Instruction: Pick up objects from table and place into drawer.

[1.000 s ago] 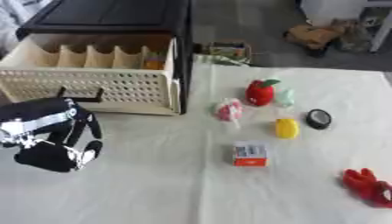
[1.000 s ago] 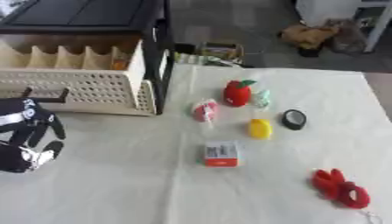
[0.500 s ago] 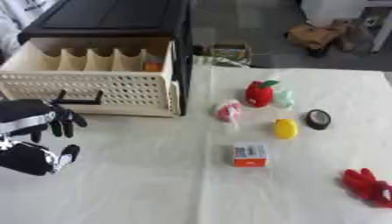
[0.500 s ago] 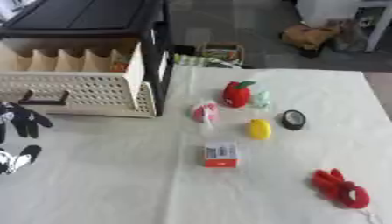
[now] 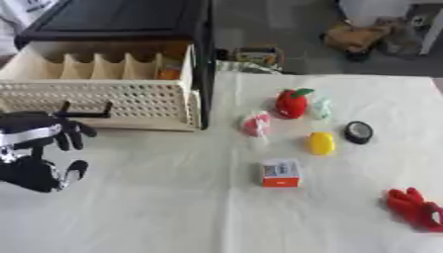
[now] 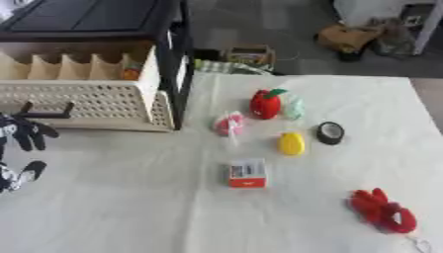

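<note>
My left hand [image 5: 36,157] hangs open at the lower left, in front of the drawer's handle [image 5: 85,112], holding nothing. The beige perforated drawer [image 5: 104,101] stands pulled out of a black cabinet [image 5: 130,20], with dividers and an orange thing [image 5: 169,74] inside. On the white cloth lie a red apple toy [image 5: 291,103], a pale green thing [image 5: 322,106], a pink thing [image 5: 256,123], a yellow thing [image 5: 321,143], a black round thing [image 5: 358,132], a small white and orange box [image 5: 280,173] and a red toy [image 6: 380,210]. My right hand does not show.
The table's far edge [image 5: 329,76] runs behind the toys, with clutter on the floor beyond it. A bare stretch of cloth [image 5: 173,207] lies between my left hand and the box.
My left hand has drifted left, away from the middle of the table, and its fingers have spread. The toys have not moved.
</note>
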`<state>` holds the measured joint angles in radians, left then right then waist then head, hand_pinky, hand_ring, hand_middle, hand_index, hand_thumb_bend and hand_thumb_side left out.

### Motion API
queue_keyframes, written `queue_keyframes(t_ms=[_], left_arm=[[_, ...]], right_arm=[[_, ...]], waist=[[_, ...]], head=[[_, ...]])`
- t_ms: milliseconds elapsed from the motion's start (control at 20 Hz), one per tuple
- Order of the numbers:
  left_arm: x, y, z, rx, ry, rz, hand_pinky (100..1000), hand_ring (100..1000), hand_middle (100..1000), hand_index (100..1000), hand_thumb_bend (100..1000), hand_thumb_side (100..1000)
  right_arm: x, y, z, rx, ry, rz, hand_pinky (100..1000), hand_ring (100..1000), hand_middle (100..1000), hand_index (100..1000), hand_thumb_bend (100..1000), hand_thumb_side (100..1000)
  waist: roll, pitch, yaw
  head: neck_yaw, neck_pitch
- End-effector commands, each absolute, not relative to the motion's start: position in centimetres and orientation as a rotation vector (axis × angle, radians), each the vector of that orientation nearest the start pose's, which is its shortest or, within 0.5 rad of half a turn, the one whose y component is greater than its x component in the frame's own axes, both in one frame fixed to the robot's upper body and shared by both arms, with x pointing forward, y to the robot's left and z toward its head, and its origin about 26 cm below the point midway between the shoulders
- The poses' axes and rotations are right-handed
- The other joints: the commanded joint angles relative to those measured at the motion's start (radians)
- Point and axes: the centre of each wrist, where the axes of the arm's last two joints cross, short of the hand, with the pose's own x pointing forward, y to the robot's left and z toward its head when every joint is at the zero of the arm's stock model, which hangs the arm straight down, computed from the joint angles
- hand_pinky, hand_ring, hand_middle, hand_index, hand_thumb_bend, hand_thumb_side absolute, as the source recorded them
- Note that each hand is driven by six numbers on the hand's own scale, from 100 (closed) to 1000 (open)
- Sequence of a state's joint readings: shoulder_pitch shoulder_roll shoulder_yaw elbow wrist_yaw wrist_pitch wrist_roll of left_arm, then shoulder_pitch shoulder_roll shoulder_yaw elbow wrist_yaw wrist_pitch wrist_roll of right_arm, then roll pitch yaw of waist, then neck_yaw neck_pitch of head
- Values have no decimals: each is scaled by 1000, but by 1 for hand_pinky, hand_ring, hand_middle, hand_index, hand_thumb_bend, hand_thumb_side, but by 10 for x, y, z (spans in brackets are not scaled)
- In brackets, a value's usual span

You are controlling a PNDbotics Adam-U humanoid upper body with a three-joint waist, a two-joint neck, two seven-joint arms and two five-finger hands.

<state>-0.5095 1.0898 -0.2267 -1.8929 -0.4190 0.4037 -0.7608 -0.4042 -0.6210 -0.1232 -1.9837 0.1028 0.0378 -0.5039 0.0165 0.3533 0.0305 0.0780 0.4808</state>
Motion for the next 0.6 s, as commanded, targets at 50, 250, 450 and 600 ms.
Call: queue_keyframes(t_ms=[50,250,450,600], left_arm=[[311,319,306,867,-1047,-1478,537,768,725,948,105,408],[316,320,309,885,-1073,-1451,508,750,706,936,105,408],[318,319,314,894,-1119,-1414,476,735,692,925,105,408],[320,319,315,894,-1140,-1394,463,725,687,925,105,408]], right_arm=[[294,-320,287,-900,-2498,-2,787,599,535,745,100,777],[294,-320,288,-901,-2500,-1,787,598,533,742,100,775],[294,-320,287,-904,-2496,-4,785,598,532,742,100,773],[294,-320,287,-906,-2496,-2,786,597,531,742,100,774]], waist=[[2,-15,-2],[3,-12,-6],[4,-9,-6],[4,-8,-7]], head=[[6,-14],[7,-18],[7,-20],[6,-20]])
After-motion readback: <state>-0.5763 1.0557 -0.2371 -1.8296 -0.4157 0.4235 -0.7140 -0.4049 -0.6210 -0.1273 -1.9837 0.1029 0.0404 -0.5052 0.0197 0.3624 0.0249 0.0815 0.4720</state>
